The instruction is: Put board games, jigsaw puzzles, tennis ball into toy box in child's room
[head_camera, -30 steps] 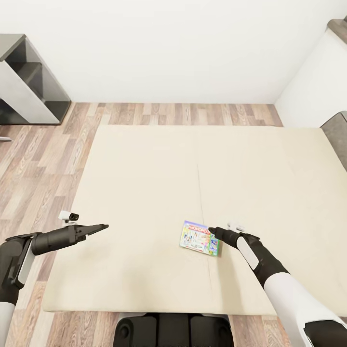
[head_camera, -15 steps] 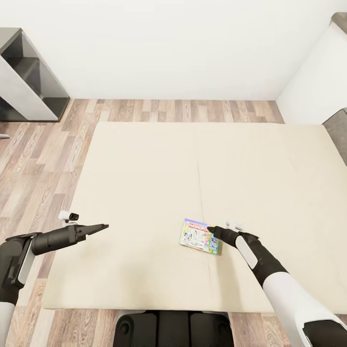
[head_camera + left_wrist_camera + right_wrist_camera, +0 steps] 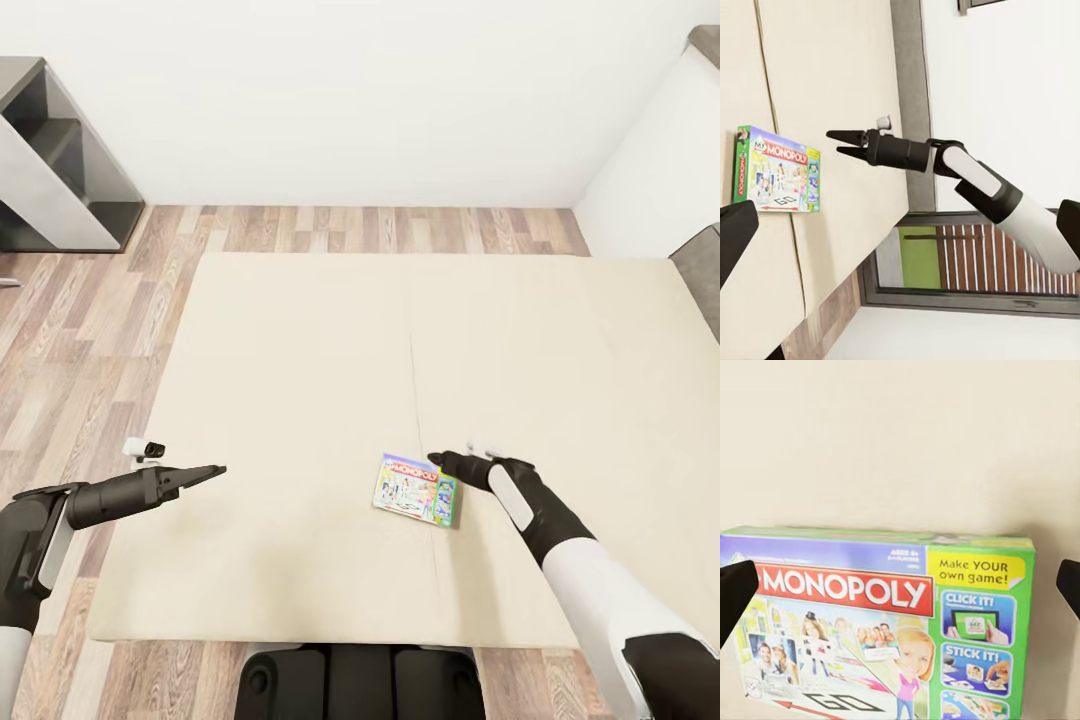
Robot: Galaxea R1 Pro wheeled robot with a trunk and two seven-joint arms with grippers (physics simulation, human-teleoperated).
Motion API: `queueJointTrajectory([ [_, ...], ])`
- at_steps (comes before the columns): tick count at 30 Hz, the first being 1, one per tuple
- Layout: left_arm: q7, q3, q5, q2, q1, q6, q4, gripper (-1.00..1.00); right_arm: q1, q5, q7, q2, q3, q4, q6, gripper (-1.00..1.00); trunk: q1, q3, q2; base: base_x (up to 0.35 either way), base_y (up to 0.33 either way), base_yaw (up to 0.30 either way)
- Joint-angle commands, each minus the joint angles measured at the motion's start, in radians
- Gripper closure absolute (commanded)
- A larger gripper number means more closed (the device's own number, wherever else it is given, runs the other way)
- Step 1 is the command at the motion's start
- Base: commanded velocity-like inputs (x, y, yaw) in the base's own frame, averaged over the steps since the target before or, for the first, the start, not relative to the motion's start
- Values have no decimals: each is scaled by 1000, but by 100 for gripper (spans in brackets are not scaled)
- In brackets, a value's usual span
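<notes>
The Monopoly board game (image 3: 417, 491) lies flat on the bed (image 3: 300, 330), nearer its foot edge and across the centre seam. My right gripper (image 3: 438, 461), jaws parted and empty, hovers at the box's far right corner, its body running right from there. My left gripper (image 3: 212, 470), open and empty, hangs well apart.

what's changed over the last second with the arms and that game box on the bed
The right gripper has drawn back slightly from the board game, its tips now at the box's far right corner instead of over its right edge; its fingers are apart and hold nothing. The view also shifted slightly early on, which is the camera moving. The game lies flat where it was on the bed, and the left gripper hovers in the same spot.
</notes>
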Motion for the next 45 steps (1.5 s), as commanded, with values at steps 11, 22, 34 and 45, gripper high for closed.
queueJointTrajectory([
  [11, -4, -1, -1, 1, 0, 11, 0, -100, -22, 2, -5, 7, 3, -1, 43, -100, 1, -4, -2, 0, 0, 0],
  [22, -4, 1, -1, 1, 0, 10, 0, -100, -23, 1, -6, 3, 2, -1, 43, -100, 1, -20, -2, 0, 0, 0],
  [34, -4, 1, -1, 1, 0, 10, 0, -100, -23, 1, -6, -4, 1, 0, 42, -100, 1, -40, -2, 0, 0, 0],
  [45, -4, 0, -1, 1, 0, 10, 0, -100, -23, 2, -5, 3, 1, -1, 40, -100, 1, -58, -2, 0, 0, 0],
])
